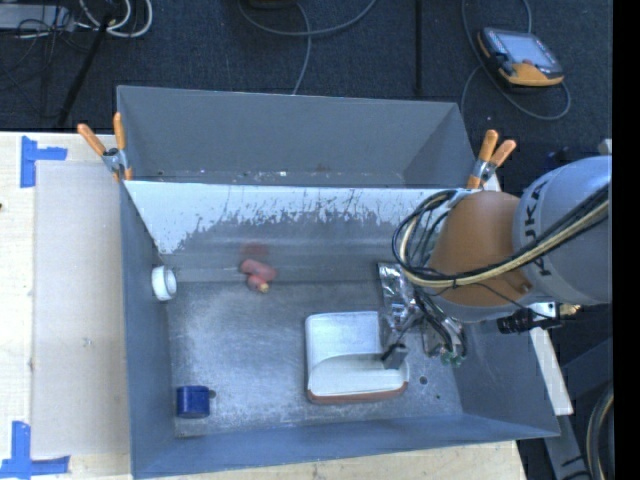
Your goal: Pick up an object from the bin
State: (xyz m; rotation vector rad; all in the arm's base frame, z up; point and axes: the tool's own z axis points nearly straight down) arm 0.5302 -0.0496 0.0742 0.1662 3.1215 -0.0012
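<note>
White flat pad with a brown base (345,356) lies right of centre on the bin (290,148) floor. Gripper (395,354) is at its right edge; can't tell if open or closed. I'd square up on that edge, then lift straight.

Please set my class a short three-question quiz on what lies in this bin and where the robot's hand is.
1. True or false: the blue block lies near the lower left corner of the bin, as the camera sees it.
2. Which thing is the hand over? A a red ball; B the white flat pad; C a green cup.
3. How many loose things lie in the bin?

Key: 1 true. 2 B. 3 four: the blue block, the white flat pad, a pink lump and a white cap.
</note>
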